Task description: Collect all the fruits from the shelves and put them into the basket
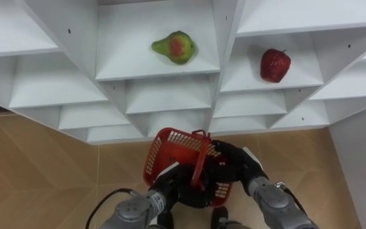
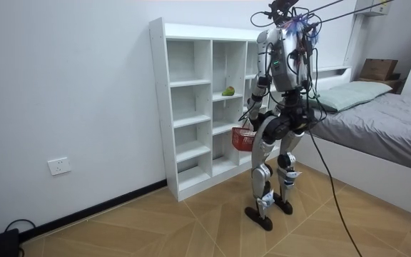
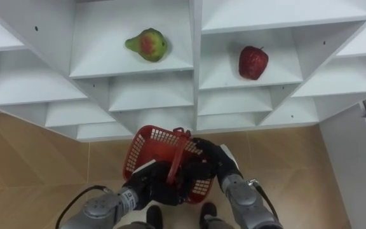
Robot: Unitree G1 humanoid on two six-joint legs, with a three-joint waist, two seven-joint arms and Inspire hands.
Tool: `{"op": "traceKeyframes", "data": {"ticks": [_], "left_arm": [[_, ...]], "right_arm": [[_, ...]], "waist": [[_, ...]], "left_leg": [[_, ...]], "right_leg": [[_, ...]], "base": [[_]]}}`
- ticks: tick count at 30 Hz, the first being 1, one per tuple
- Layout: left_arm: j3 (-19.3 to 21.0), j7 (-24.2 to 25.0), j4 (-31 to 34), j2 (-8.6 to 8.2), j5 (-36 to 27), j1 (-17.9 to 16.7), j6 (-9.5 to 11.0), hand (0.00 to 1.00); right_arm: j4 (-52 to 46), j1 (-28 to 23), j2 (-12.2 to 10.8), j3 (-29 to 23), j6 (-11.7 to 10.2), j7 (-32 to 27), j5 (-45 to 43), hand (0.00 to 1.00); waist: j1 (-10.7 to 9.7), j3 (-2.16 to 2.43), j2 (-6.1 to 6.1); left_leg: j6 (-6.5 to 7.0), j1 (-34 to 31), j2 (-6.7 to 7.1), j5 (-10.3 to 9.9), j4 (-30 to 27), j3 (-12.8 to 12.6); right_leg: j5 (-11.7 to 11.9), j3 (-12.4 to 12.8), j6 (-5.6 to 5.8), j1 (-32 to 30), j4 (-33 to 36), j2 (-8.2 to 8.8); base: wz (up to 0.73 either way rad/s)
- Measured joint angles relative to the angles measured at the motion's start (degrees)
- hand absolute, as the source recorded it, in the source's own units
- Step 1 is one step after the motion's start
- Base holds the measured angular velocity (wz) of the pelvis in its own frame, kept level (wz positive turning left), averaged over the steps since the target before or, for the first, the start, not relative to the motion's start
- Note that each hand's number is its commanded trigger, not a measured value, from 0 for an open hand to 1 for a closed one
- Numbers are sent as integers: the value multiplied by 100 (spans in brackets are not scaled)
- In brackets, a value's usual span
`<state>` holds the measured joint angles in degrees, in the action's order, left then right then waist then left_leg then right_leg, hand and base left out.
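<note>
Robot upright on the wood floor, close in front of the white closet; in the room view a bed lies behind it on the room view's right.

You'll find both fruits on the shelves. The pear, green with a red blush, lies on its side in the middle column. The red apple sits in the next compartment to the robot's right, at about the same level. Neither touches a shelf wall.

The red basket hangs low before the robot's waist, below the fruit shelves and well apart from both fruits. It tips toward the closet, with its handle arching over the mesh.

Left hand: comes in from lower left and sits at the basket's near edge, dark fingers curled in around the handle's near end, so it has hold of the basket.

Right hand: lies against the basket's right rim, touching it. You can't tell from here whether its fingers grasp anything, since they merge with the mesh and the other hand.
</note>
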<state>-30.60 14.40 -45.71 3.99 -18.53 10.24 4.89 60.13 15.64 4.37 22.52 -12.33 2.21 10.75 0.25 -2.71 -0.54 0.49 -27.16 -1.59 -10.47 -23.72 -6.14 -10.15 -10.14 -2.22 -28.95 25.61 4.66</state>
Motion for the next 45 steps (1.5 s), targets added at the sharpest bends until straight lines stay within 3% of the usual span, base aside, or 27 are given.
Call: {"op": "traceKeyframes", "data": {"ticks": [11,21,27,30,31,34,39,41,45], "left_arm": [[-3,26,-215,-16,38,-11,2,100],[-6,-17,-454,167,286,-173,57,100],[74,-28,-520,318,304,-190,69,100],[166,-54,-541,369,362,-234,181,100],[200,-57,-539,377,366,-259,213,100],[379,-113,-535,374,349,-335,249,100],[716,-150,-468,381,361,-597,300,100],[1020,-148,-445,378,373,-699,343,100],[1340,-169,-255,405,349,-942,426,100]], "right_arm": [[228,5,1,1,38,119,-21,0],[243,-189,38,280,133,383,-233,0],[161,-345,83,279,166,566,-539,0],[-173,-495,189,329,177,681,-879,0],[-427,-624,262,358,181,717,-1025,0],[-932,-834,379,379,197,717,-1464,0],[-1709,-1176,494,333,250,789,-1957,0],[-2290,-1296,525,263,250,934,-2129,0],[-3346,-1632,634,89,240,1067,-2232,0]], "waist": [[130,-11,-18],[163,-3,-28],[165,29,-67],[168,87,-85],[182,126,-85],[177,152,-65],[157,226,79],[182,232,199],[194,231,263]], "left_leg": [[-1,190,-65,-1,39,-1],[-8,579,-61,1,208,2],[-20,852,-62,-4,307,15],[-29,1062,-43,2,432,-4],[-30,1131,-33,3,448,-5],[-28,1413,9,4,555,-5],[-26,1824,42,5,713,15],[-39,2009,41,13,817,-4],[-45,2271,21,12,942,1]], "right_leg": [[85,-1,7,248,-195,-66],[81,-59,10,646,-324,-75],[81,-87,19,955,-426,-135],[74,-83,30,1115,-488,-111],[53,-77,40,1178,-489,-104],[4,-61,67,1407,-500,-79],[-64,-84,98,1796,-599,-67],[-69,-63,94,1931,-624,-77],[-45,-58,107,2228,-811,-155]], "base": [[-1],[1],[1],[-3],[0],[0],[4],[-5],[0]]}}
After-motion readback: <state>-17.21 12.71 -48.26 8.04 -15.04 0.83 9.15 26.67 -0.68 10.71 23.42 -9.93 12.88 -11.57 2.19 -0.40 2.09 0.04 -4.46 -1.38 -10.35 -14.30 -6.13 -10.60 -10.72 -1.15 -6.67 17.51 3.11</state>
